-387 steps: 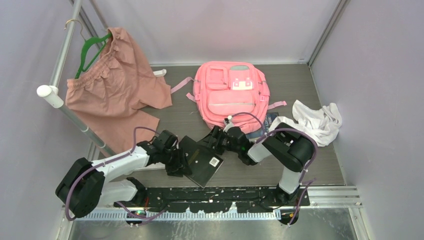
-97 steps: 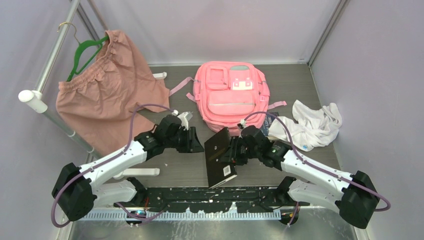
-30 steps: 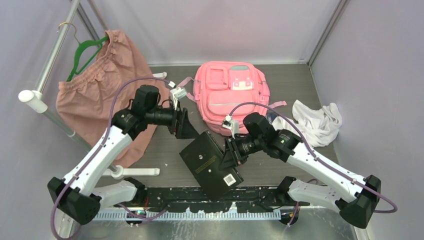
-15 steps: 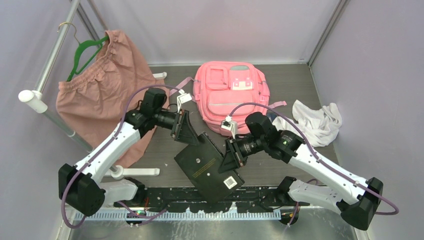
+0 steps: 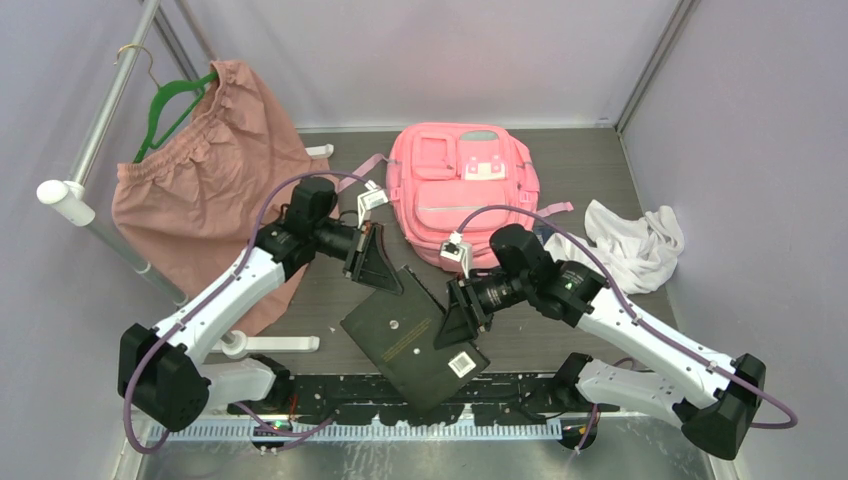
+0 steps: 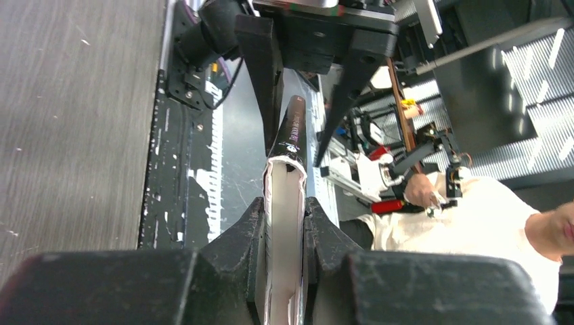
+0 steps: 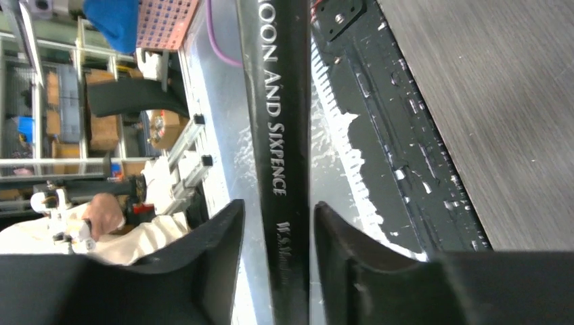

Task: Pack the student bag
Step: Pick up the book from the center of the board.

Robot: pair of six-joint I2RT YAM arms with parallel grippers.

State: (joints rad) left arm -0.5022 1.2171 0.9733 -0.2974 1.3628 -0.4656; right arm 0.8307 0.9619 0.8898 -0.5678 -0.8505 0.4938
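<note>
A black book (image 5: pixel 405 338) is held tilted between both grippers above the worktop (image 5: pixel 590 165), a grey wood-grain surface closed in on three sides by pale lilac walls (image 5: pixel 450 50). The left gripper (image 6: pixel 284 215) is clamped on the book's page edge, and the white pages are seen pressed between its fingers in the left wrist view. The right gripper (image 7: pixel 276 237) is partly open around the opposite side, its fingers on either side of the covers at the spine, where "AND SIXPENCE" can be read. A barcode label (image 5: pixel 462 363) is seen on the cover just nearer than the right gripper.

The bag (image 5: pixel 465 190) is laid flat on the worktop, pockets up, just beyond the right gripper and to the right of the left gripper, apart from the book. A white cloth (image 5: pixel 630 245) is crumpled well to the right of the right gripper, beside the bag. A dusty-pink garment (image 5: pixel 215 190) is hung on a green hanger (image 5: pixel 175 105) from a rack (image 5: pixel 100 120) to the left of the left gripper.

A black rail (image 5: pixel 430 390) is fixed along the near edge, nearer than both grippers. Past it, a cluttered workshop and a person in a pale top (image 6: pixel 474 217) are shown in the wrist views.
</note>
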